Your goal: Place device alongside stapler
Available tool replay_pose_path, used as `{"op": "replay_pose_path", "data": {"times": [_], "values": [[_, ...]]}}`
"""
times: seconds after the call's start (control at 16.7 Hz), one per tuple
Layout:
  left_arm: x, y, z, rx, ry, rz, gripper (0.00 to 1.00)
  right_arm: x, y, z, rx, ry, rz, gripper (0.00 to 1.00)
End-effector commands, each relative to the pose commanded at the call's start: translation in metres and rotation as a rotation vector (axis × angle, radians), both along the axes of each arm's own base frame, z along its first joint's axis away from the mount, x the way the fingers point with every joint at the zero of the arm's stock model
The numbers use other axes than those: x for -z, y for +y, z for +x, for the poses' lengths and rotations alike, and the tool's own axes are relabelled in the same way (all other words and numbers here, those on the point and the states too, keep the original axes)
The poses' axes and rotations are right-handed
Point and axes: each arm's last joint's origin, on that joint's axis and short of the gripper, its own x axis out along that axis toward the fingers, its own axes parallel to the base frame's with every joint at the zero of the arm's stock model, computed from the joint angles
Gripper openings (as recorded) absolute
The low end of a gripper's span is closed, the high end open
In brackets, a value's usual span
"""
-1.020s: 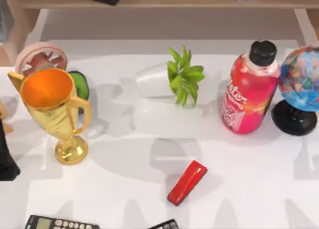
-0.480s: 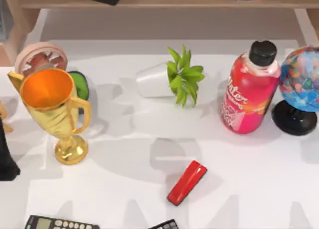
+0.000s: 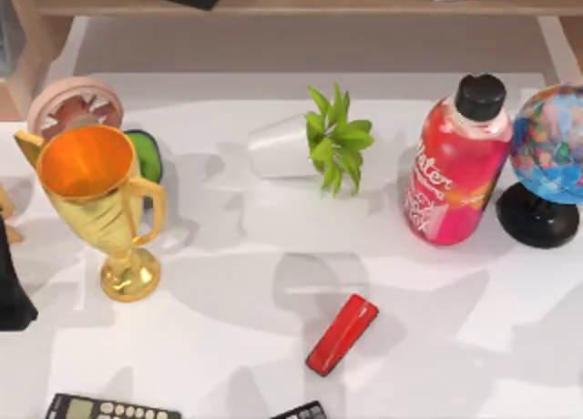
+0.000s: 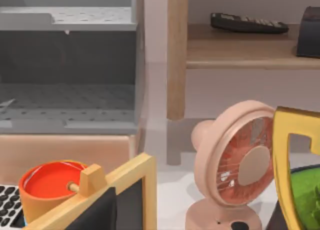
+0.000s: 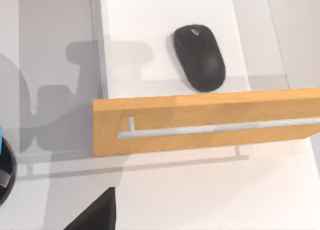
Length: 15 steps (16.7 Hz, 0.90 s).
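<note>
The red stapler point(image 3: 342, 334) lies slanted on the white table point(image 3: 474, 346), near the front and about the middle. Behind it a little plant pot point(image 3: 310, 148) lies tipped on its side. A pink bottle point(image 3: 457, 162) and a globe point(image 3: 549, 164) stand to the right, and a gold cup point(image 3: 102, 200) stands to the left. The black mouse point(image 5: 199, 57) sits inside an open wooden drawer point(image 5: 210, 121), seen in the right wrist view. I cannot tell if the fingers of either gripper are open or closed. The left wrist view looks at a pink fan point(image 4: 235, 177).
</note>
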Motion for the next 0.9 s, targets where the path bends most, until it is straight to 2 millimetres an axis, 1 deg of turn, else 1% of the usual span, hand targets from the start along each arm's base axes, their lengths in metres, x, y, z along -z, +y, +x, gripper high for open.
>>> {"op": "replay_pose_path", "data": {"times": [0.12, 0.24, 0.36, 0.48, 0.54, 0.66, 0.78, 0.9], "values": [[0.0, 0.0, 0.0, 0.0, 0.0, 0.0, 1.0, 0.0, -0.024, 0.047, -0.013, 0.146, 0.018, 1.0], [0.0, 0.0, 0.0, 0.0, 0.0, 0.0, 1.0, 0.011, -0.047, 0.094, -0.046, 0.275, 0.04, 1.0], [0.0, 0.0, 0.0, 0.0, 0.0, 0.0, 1.0, 0.032, -0.066, 0.136, -0.092, 0.381, 0.063, 1.0], [0.0, 0.0, 0.0, 0.0, 0.0, 0.0, 1.0, 0.058, -0.082, 0.172, -0.144, 0.464, 0.083, 1.0], [0.0, 0.0, 0.0, 0.0, 0.0, 0.0, 1.0, 0.073, -0.088, 0.186, -0.17, 0.498, 0.092, 1.0], [0.0, 0.0, 0.0, 0.0, 0.0, 0.0, 1.0, 0.101, -0.098, 0.208, -0.219, 0.555, 0.108, 1.0], [0.0, 0.0, 0.0, 0.0, 0.0, 0.0, 1.0, 0.126, -0.104, 0.223, -0.264, 0.596, 0.121, 1.0], [0.0, 0.0, 0.0, 0.0, 0.0, 0.0, 1.0, 0.144, -0.106, 0.232, -0.3, 0.62, 0.128, 1.0]]}}
